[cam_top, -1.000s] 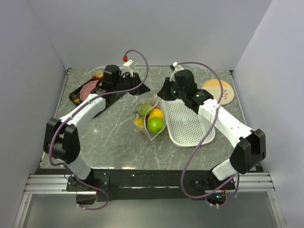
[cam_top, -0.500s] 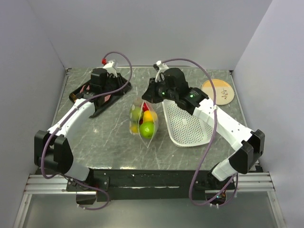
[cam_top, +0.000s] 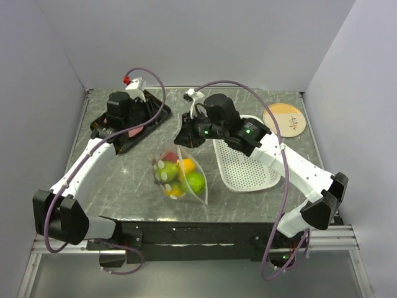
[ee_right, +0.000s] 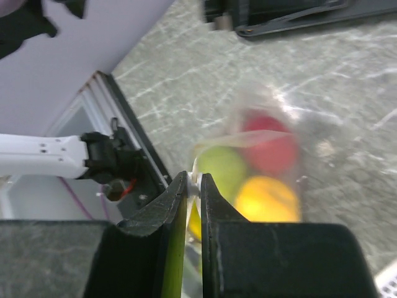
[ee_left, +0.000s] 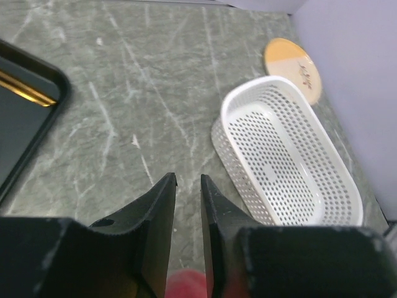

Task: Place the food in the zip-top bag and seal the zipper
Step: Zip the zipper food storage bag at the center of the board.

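Food [cam_top: 186,177] sits inside the bag [cam_top: 162,162], green, orange, yellow and red fruits packed together behind the dotted plastic. We see the bag out in front of the basket's [cam_top: 248,167] left side, between the two arms and well apart from the tray [cam_top: 146,115]. The right claw [ee_right: 193,178] is above the bag's top corner, clamped tight on the zipper [ee_right: 195,181], which shows as a thin white strip pinched between the fingertips. From the wrist view the fruits lie directly below those fingers, so the bag seems to hang from the grip, though we cannot tell whether its bottom touches the table [cam_top: 124,174]. The left claw [ee_left: 188,180] is off over the tray side, pointing toward the basket, well away from the bag. Its fingers stand a narrow gap apart, with a red blur low between them. We cannot tell what that is or whether it is gripped.
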Motion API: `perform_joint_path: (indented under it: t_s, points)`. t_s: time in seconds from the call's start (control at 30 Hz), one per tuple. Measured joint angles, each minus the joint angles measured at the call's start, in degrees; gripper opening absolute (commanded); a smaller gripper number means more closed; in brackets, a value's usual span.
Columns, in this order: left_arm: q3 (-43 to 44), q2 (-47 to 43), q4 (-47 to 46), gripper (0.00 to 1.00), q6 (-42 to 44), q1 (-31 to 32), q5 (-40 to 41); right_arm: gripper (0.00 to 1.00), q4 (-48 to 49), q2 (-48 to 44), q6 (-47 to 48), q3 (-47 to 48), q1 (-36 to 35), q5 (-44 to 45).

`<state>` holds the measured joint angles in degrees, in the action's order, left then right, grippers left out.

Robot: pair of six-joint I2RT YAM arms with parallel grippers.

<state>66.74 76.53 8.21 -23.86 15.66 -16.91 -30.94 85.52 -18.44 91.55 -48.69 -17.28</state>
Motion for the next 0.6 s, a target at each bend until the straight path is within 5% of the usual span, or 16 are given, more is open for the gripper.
perform_joint_path:
  t_s: [0.27,0.6]
  points:
    - [-5.64,0.44,-9.46,0.3,0.66,0.0,-12.26,0.05,1.09,1.46,5.01,-4.66,10.54,0.09]
    - [-4.81,17.97,-26.16,0.29,-4.76,0.0,-27.74,0.05,6.32,7.52,10.51,-7.82,12.76,2.78]
